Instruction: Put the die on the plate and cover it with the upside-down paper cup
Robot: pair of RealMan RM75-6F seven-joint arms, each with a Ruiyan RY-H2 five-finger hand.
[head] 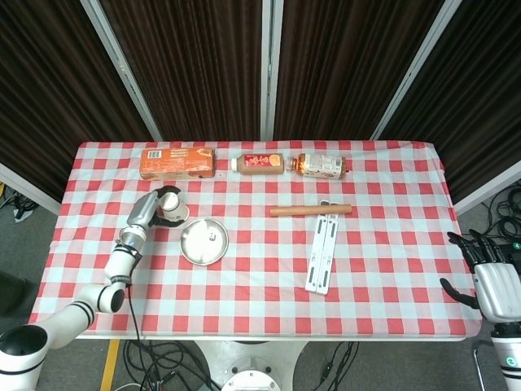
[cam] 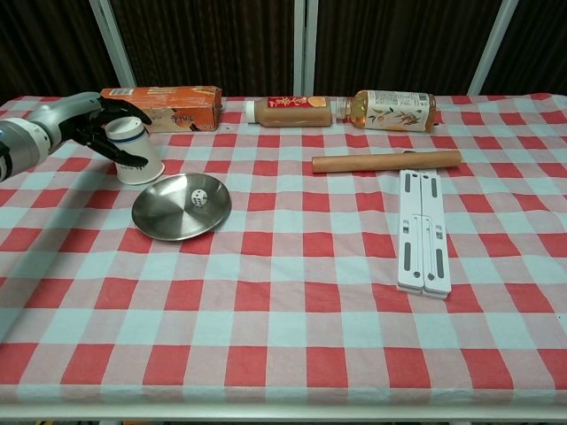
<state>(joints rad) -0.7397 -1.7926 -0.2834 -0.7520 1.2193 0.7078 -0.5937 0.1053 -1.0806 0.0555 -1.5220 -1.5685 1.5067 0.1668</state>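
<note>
**Cup grab looked a bit sketchy**

The left hand (cam: 104,131) had its fingers wrapped around the upside-down paper cup (cam: 135,152), which stood on the table (cam: 292,328) just beside the plate (cam: 165,221); the die (cam: 199,196) already sat on the plate, so only the covering was left. My guess at the risks: a paper cup crushes easily if squeezed hard; a loose hold could drop or tip it; coming down off-centre, the rim might knock the die or land on the plate's sloped edge. The right hand (head: 495,281) hung off the table's corner, fingers apart, holding nothing. The orange box (cam: 164,107) lay close behind the cup; two bottles (cam: 341,109), a wooden stick (cam: 386,161) and a white folded stand (cam: 423,232) were well apart, not in the way.
</note>
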